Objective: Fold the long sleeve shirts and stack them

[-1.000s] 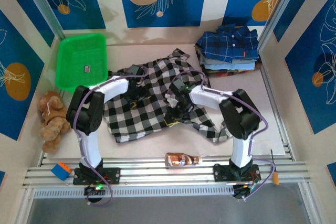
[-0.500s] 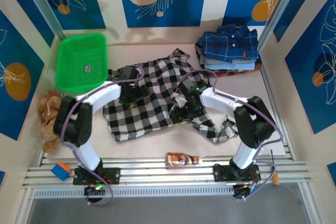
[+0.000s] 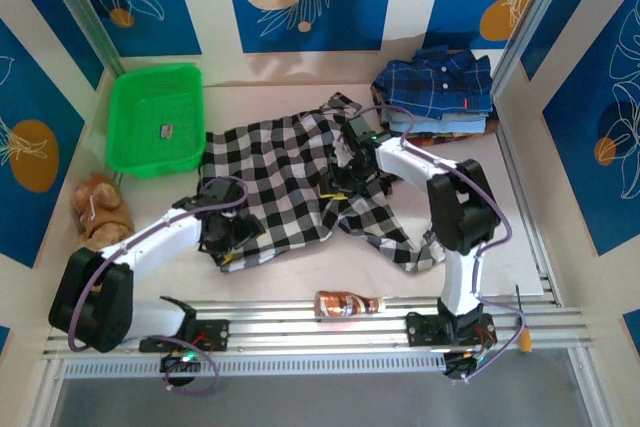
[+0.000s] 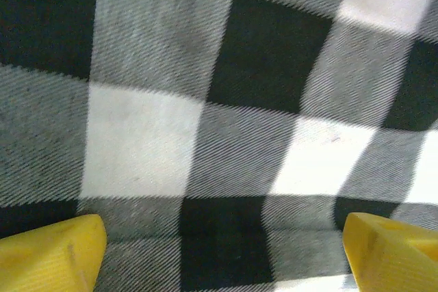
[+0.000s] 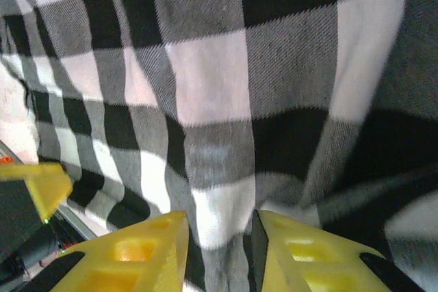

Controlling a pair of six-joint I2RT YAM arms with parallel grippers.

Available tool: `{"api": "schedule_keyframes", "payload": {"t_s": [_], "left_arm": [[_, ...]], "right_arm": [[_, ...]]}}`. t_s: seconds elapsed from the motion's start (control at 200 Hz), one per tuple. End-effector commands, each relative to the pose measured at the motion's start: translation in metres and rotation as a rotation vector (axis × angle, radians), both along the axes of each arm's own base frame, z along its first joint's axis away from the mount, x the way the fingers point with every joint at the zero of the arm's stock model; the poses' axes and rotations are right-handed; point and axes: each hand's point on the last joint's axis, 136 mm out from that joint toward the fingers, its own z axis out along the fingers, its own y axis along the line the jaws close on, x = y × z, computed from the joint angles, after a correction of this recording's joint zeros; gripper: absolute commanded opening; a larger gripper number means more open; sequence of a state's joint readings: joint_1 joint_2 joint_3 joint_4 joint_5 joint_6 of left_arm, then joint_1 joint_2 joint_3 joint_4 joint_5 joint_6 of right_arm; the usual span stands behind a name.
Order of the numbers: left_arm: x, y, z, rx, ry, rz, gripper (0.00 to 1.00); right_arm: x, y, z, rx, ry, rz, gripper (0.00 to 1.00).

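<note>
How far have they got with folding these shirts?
Done: a folded stack, navy shirt on top, sits at the far right. In hand: the checked shirt lies spread out. The right gripper is part open just above it, and the left gripper hangs open over its near-left part. Left: folding it and adding it to the stack.

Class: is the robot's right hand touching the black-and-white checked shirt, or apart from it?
Apart from it. The right wrist view shows the checked shirt lying below the two yellow fingers of the right hand, pressed against neither.
</note>
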State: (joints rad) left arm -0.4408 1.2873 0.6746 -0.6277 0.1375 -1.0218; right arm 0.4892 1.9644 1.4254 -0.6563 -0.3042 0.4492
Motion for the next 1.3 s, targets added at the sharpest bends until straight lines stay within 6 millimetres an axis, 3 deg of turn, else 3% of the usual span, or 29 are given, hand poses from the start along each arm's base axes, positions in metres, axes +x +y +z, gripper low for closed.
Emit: {"api": "schedule_keyframes", "payload": {"t_s": [0.0, 0.235, 0.365, 0.475, 0.7, 0.85, 0.955, 1.116, 1.211, 1.296], "left_arm": [[-0.022, 0.002, -0.008, 0.019, 0.049, 0.012, 0.89], [-0.060, 0.003, -0.002, 0.012, 0.044, 0.054, 0.89], [-0.083, 0.010, -0.014, 0.004, 0.068, 0.081, 0.89], [-0.083, 0.009, -0.012, -0.013, 0.054, 0.086, 0.89], [-0.040, 0.001, 0.035, -0.026, -0.096, 0.107, 0.91], [-0.003, 0.000, 0.057, 0.000, -0.146, 0.084, 0.92], [0.028, -0.001, 0.058, 0.027, -0.152, 0.049, 0.92], [0.085, -0.017, 0.048, 0.064, -0.172, -0.013, 0.92], [0.119, -0.035, 0.043, 0.061, -0.179, -0.052, 0.92], [0.144, -0.047, 0.034, 0.064, -0.183, -0.069, 0.92]], "right_arm": [[0.010, 0.010, -0.004, 0.016, 0.044, -0.034, 0.31], [0.019, -0.013, -0.031, -0.099, 0.098, -0.126, 0.28], [0.011, -0.027, -0.045, -0.150, 0.130, -0.156, 0.28], [0.002, -0.037, -0.046, -0.180, 0.142, -0.166, 0.29], [-0.020, -0.071, -0.025, -0.253, 0.079, -0.176, 0.39], [-0.011, -0.090, 0.016, -0.204, -0.056, -0.233, 0.53], [0.001, -0.129, 0.032, -0.260, -0.094, -0.335, 0.60], [0.014, -0.194, 0.020, -0.338, -0.035, -0.485, 0.60], [0.010, -0.208, 0.012, -0.337, -0.001, -0.494, 0.55], [-0.014, -0.208, 0.007, -0.327, 0.048, -0.481, 0.53]]}}
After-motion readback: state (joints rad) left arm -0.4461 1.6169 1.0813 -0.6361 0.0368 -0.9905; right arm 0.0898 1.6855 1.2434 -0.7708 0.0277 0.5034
